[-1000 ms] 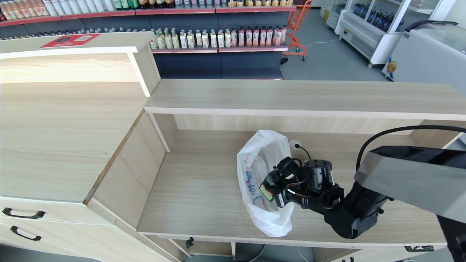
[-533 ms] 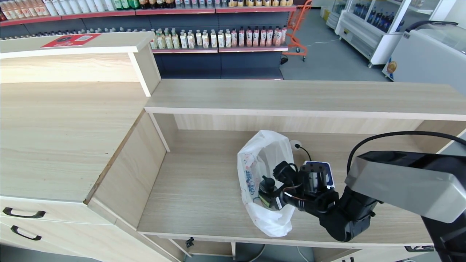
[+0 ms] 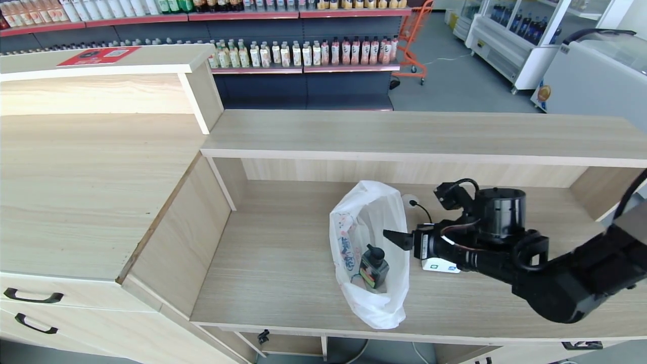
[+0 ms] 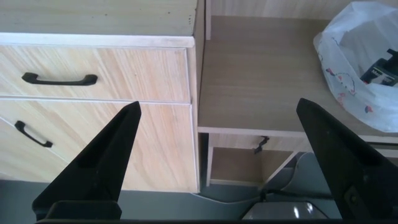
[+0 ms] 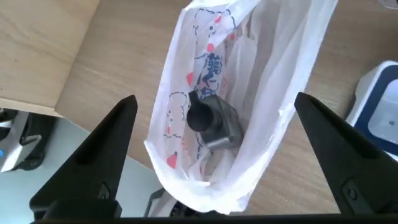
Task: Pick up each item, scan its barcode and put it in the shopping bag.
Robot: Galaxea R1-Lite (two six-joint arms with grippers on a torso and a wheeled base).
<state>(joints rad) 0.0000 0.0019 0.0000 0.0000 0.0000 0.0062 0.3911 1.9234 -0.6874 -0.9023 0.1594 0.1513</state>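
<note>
A white plastic shopping bag (image 3: pixel 368 222) stands open on the lower counter shelf. Inside it a dark pump bottle (image 3: pixel 374 267) with a green and red label rests upright. My right gripper (image 3: pixel 399 238) hovers open just right of the bag's mouth, holding nothing. From the right wrist view, the bottle (image 5: pixel 212 121) lies in the bag (image 5: pixel 249 74) between and beyond the spread fingers (image 5: pixel 93 168). A white and blue scanner (image 3: pixel 441 265) sits on the shelf under my right arm. My left gripper (image 4: pixel 219 104) is open, held high facing the counter's drawers, with the bag (image 4: pixel 364 62) far off.
The shelf is walled by a wooden side panel (image 3: pixel 187 237) on the left and a back panel under the upper counter (image 3: pixel 419 134). Drawers with black handles (image 4: pixel 59 79) face the left gripper. The scanner's cable (image 3: pixel 419 207) runs to the right of the bag.
My right gripper let go of the pump bottle inside the bag, opened, and drew back up and to the right. The bottle now stands alone in the bag; the scanner is still mostly covered by my right arm.
</note>
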